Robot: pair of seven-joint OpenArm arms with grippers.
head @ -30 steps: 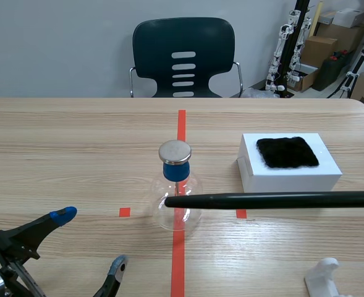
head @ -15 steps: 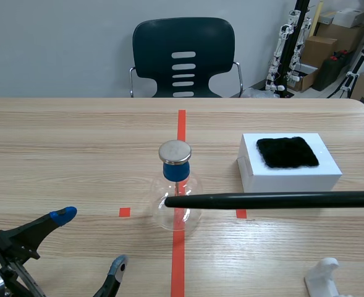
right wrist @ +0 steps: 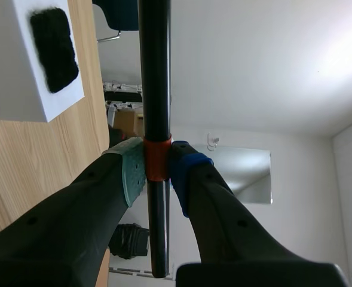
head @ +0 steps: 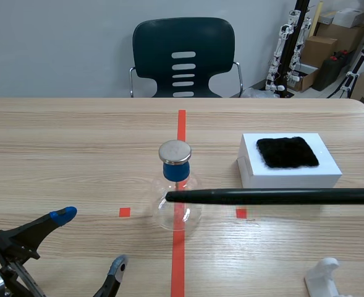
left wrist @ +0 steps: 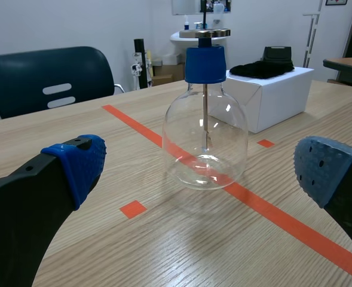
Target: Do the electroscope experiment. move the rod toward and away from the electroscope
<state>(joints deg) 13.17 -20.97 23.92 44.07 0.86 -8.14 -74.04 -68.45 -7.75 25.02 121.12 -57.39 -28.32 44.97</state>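
Note:
The electroscope (head: pixel 176 189) is a clear glass flask with a blue stopper and a metal disc on top, standing on the red tape line at mid-table. A long black rod (head: pixel 274 197) lies level across its front, coming in from the right, its tip in front of the flask just below the stopper. In the right wrist view my right gripper (right wrist: pixel 156 170) is shut on the rod (right wrist: pixel 154 72) at an orange band. My left gripper (head: pixel 90 241) stands open near the front left, with the electroscope (left wrist: pixel 205 131) ahead of its fingers (left wrist: pixel 80 164).
A white box (head: pixel 293 176) with a black cloth (head: pixel 287 152) on top stands right of the flask, behind the rod. A white plastic holder (head: pixel 324 278) sits at the front right. A dark chair (head: pixel 183 55) stands behind the table's far edge.
The rod has risen slightly and its tip has drawn a little to the right. The left arm and the electroscope have not moved.

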